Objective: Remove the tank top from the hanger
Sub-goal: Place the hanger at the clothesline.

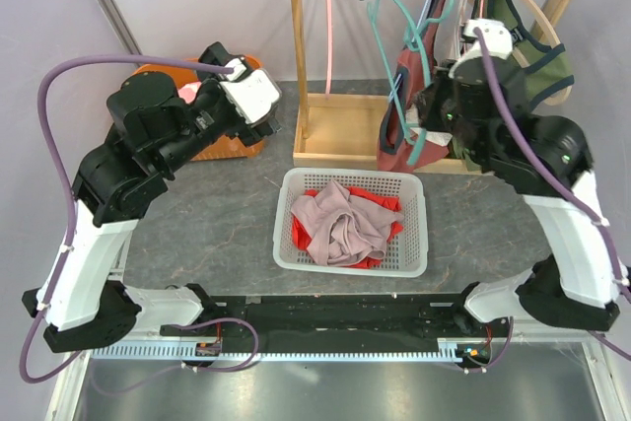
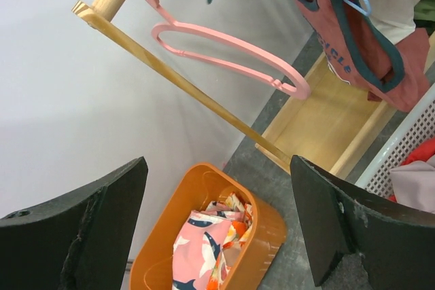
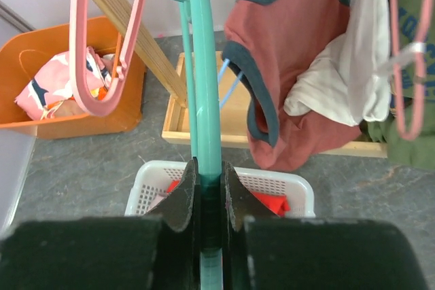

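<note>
r gripper (image 3: pixel 207 185) clamps teal hanger (image 3: pixel 204 86); l gripper (image 2: pixel 217 181) jaws spread.

- Teal hanger (image 3: pixel 204 100): smooth plastic, slight sheen.
- Pink hanger (image 2: pixel 231 39): smooth, glossy plastic.
- Rack (image 2: pixel 204 96): pale bare wood, matt, grain visible.
- Tank top (image 3: pixel 299 52): rust-red knit cloth, dark binding, matt.
- Basket (image 1: pixel 414 244): white perforated plastic, matt.
- Bin (image 2: pixel 204 188): orange plastic, glossy.
- Table (image 1: pixel 217 214): grey, stone-patterned, matt.
- Clothes (image 1: pixel 340 224) in basket: soft crumpled cloth.
</note>
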Robot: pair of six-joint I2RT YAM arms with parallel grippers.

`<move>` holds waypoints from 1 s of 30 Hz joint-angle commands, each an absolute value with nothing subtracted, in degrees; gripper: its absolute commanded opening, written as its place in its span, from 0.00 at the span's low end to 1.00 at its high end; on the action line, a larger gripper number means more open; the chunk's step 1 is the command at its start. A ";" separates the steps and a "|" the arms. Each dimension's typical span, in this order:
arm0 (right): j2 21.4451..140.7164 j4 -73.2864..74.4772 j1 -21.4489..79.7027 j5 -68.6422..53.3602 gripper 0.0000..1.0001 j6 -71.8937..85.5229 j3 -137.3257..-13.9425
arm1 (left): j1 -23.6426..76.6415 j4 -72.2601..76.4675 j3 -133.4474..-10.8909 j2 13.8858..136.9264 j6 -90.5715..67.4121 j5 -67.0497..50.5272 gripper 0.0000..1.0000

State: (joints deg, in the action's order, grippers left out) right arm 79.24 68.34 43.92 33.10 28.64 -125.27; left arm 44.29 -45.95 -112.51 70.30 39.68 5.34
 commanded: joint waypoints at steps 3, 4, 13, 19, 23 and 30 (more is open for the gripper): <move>87.97 61.96 48.95 41.47 0.00 29.19 -132.52 | 43.42 -44.03 -113.03 70.40 37.44 3.43 0.92; 90.15 61.88 50.00 42.35 0.00 29.01 -133.67 | 43.33 -44.03 -112.77 70.40 37.18 3.34 0.92; 97.46 57.40 52.64 50.35 0.00 26.90 -136.67 | 43.07 -43.24 -111.18 69.96 36.65 3.34 0.91; 98.79 58.88 53.35 57.38 0.00 23.03 -137.73 | 42.98 -42.72 -108.64 68.73 36.83 3.87 0.89; 94.93 57.75 53.96 58.00 0.00 22.33 -133.08 | 42.98 -42.36 -107.49 68.47 37.09 4.04 0.88; 97.73 56.95 54.05 61.87 0.00 16.53 -135.79 | 42.89 -42.19 -107.32 68.38 36.47 3.87 0.87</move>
State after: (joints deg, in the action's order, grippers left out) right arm 96.90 59.59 53.84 57.47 21.45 -133.03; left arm 43.18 -44.84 -107.33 69.36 38.35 3.97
